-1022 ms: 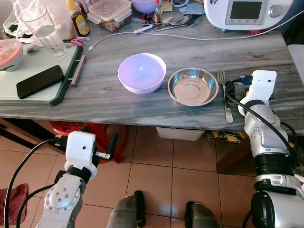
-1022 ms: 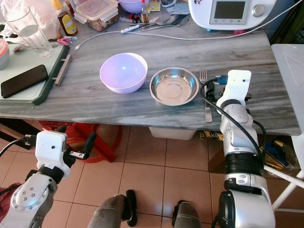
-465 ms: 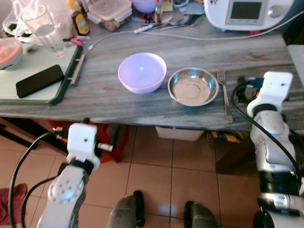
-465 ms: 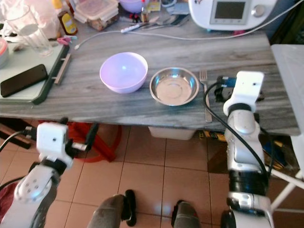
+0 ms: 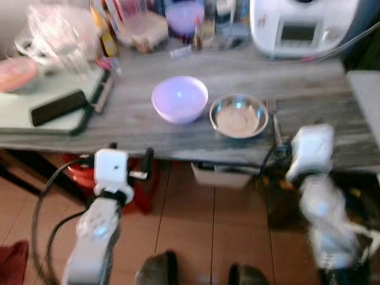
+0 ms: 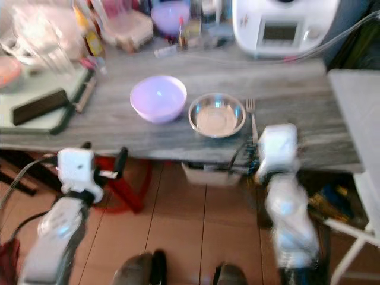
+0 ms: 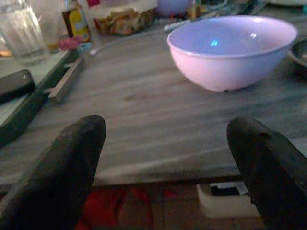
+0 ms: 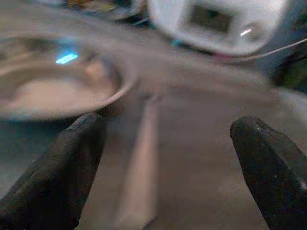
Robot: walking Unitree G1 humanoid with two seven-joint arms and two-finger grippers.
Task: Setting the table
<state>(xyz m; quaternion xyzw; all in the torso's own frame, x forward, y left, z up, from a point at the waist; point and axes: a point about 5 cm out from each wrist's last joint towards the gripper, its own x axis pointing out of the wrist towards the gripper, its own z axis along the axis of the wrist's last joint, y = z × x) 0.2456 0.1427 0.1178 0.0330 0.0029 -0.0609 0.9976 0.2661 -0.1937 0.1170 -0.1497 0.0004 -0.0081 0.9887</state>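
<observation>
The fork (image 5: 275,120) is laid on the desk (image 5: 320,95) just beside the steel bowl (image 5: 238,115), its long axis running from the near edge toward the far edge. The right end effector (image 8: 158,158) is held just off the near edge with fingers spread, empty, the fork straight ahead between them. The left end effector (image 7: 168,167), also spread and empty, is faced toward the purple bowl (image 7: 232,50), farther from the fork.
</observation>
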